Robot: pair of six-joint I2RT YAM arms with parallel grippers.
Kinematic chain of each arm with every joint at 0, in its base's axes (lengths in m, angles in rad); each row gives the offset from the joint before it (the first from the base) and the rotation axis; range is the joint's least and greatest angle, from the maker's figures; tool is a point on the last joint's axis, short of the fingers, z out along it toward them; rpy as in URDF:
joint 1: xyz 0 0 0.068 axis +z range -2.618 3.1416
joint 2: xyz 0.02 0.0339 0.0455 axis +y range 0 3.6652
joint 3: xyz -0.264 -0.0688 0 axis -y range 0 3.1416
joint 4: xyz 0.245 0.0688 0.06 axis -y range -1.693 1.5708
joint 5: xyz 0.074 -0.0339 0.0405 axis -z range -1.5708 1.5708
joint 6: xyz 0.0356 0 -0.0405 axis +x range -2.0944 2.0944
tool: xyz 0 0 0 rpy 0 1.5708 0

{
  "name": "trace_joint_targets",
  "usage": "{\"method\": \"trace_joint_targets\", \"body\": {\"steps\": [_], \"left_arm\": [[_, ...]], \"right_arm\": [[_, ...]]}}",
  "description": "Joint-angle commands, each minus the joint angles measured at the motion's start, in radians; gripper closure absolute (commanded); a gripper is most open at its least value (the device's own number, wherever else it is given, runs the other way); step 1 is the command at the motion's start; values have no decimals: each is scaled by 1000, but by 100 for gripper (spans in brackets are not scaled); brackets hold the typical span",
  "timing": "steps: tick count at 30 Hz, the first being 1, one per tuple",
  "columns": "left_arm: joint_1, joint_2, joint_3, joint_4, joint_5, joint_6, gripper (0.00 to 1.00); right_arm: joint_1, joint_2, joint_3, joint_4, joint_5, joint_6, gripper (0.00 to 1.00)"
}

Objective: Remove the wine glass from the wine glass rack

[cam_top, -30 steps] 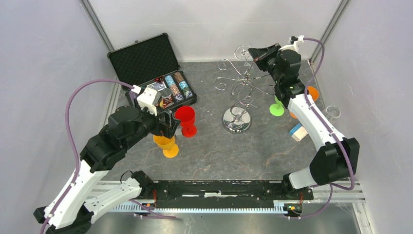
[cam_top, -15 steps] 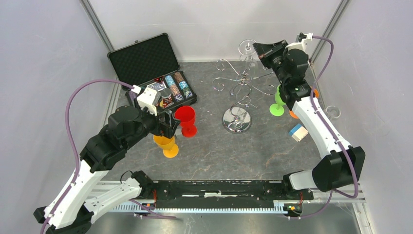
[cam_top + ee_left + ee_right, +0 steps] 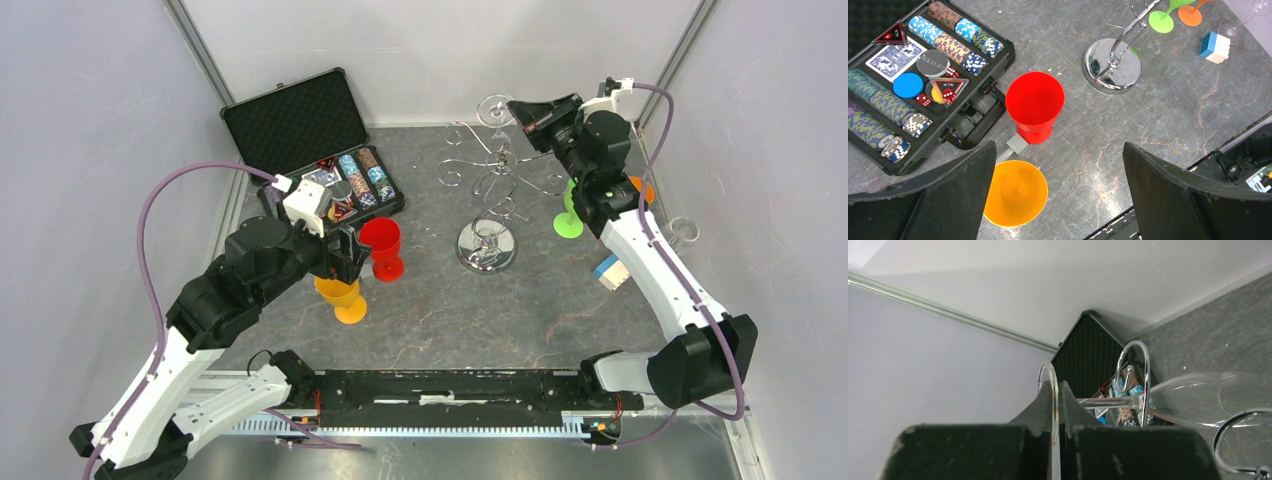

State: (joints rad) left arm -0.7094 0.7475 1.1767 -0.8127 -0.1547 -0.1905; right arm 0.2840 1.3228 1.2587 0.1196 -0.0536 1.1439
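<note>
Aloft, wine glass (image 3: 1204, 396) foot-first inside right hand (image 3: 1056, 392)

Open jaws over two cups

The left gripper (image 3: 1057, 150) hangs with its dark fingers wide apart above a red cup (image 3: 1035, 102) and an orange cup (image 3: 1015, 192) just beside it. A poker-chip case (image 3: 1007, 56) lies open to the left, and the wine glass rack (image 3: 1111, 65) shows its chrome base beyond.

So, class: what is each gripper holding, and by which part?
The right gripper pinches the wine glass by its foot; the left gripper, open, holds nothing.
</note>
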Motion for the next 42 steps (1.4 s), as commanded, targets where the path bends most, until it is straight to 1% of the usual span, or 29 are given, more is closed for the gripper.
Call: {"method": "trace_joint_targets", "body": {"steps": [1, 4, 11, 16, 21, 23, 27, 31, 35, 39, 42], "left_arm": [[-2, 2, -3, 39, 4, 19, 0], [-2, 4, -2, 39, 5, 19, 0], [-2, 0, 0, 40, 6, 14, 0], [-2, -4, 0, 46, 7, 8, 0], [-2, -7, -2, 79, 10, -2, 0], [-2, -4, -5, 102, 17, -11, 0], [-3, 9, -17, 154, 48, -50, 0], [-3, 23, -37, 200, 78, -89, 0], [-2, 38, -40, 223, 117, -108, 0], [-3, 45, -38, 250, 150, -118, 0], [-2, 53, -36, 282, 188, -127, 0]], "right_arm": [[21, -37, -13, 64, -36, 41, 100], [30, -30, -7, 79, -54, 53, 100], [42, 15, 64, 77, -50, 44, 100], [43, 74, 101, 132, -66, 62, 100], [43, 134, 161, 179, -78, 65, 100], [43, 160, 182, 227, -93, 59, 100], [44, 203, 236, 259, -129, 63, 100], [44, 219, 270, 290, -131, 45, 100], [38, 245, 362, 264, -106, -24, 100], [13, 278, 488, 193, -62, -105, 100], [-15, 269, 536, 149, -28, -158, 100]]}}
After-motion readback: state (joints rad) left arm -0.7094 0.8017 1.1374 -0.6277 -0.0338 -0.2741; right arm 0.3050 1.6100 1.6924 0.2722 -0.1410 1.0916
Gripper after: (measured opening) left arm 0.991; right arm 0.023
